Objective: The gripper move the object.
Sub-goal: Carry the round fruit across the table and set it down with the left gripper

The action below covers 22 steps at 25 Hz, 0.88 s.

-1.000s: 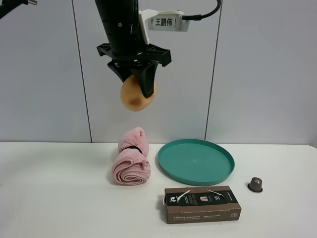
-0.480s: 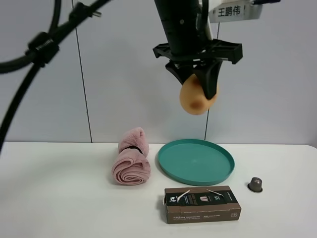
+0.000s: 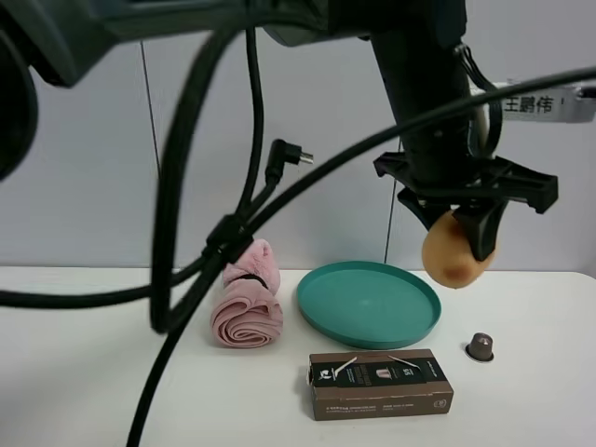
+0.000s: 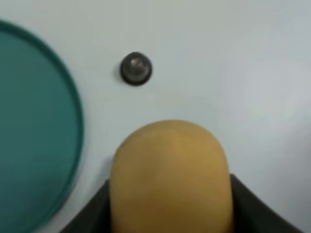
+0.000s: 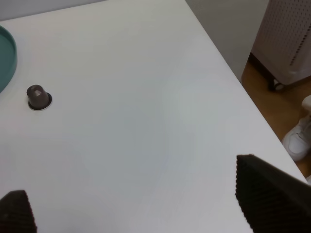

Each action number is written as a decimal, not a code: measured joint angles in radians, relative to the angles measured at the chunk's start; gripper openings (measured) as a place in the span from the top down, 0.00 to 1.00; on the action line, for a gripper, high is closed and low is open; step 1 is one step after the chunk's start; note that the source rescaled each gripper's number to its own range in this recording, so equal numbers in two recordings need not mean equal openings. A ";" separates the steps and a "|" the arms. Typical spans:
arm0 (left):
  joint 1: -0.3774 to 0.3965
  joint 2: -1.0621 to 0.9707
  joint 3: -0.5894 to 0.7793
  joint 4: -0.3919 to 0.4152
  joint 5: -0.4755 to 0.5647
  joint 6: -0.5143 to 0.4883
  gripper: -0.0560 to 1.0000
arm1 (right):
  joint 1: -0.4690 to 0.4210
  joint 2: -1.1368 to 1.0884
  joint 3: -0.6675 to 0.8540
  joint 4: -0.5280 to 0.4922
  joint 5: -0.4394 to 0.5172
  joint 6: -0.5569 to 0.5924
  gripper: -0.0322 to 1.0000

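My left gripper (image 3: 463, 237) is shut on the object, a rounded yellow-orange potato-like lump (image 3: 452, 255) with a reddish-brown blotch. It hangs in the air to the right of the teal plate (image 3: 368, 304) and above the small brown capsule (image 3: 480, 346). In the left wrist view the lump (image 4: 170, 174) fills the space between the black fingers (image 4: 255, 211), with the capsule (image 4: 136, 68) and the plate's rim (image 4: 73, 145) on the table beneath. My right gripper (image 5: 141, 213) is open and empty over the white table's right end; only its finger pads (image 5: 265, 191) show.
A pink rolled towel (image 3: 247, 298) lies left of the plate. A dark capsule box (image 3: 380, 384) lies in front of the plate. Black cables (image 3: 196, 233) hang across the left of the high view. The table's right edge (image 5: 228, 68) borders a wooden floor.
My left arm has carried the lump rightward and downward, from above the towel, past the plate, to above the capsule at the right.
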 joint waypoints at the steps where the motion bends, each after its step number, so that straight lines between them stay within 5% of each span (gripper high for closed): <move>1: -0.009 0.012 0.000 -0.007 -0.020 0.017 0.94 | 0.000 0.000 0.000 0.000 0.000 0.000 0.00; 22: -0.022 0.248 -0.003 -0.158 -0.265 0.136 0.94 | 0.000 0.000 0.000 0.000 0.000 0.000 0.00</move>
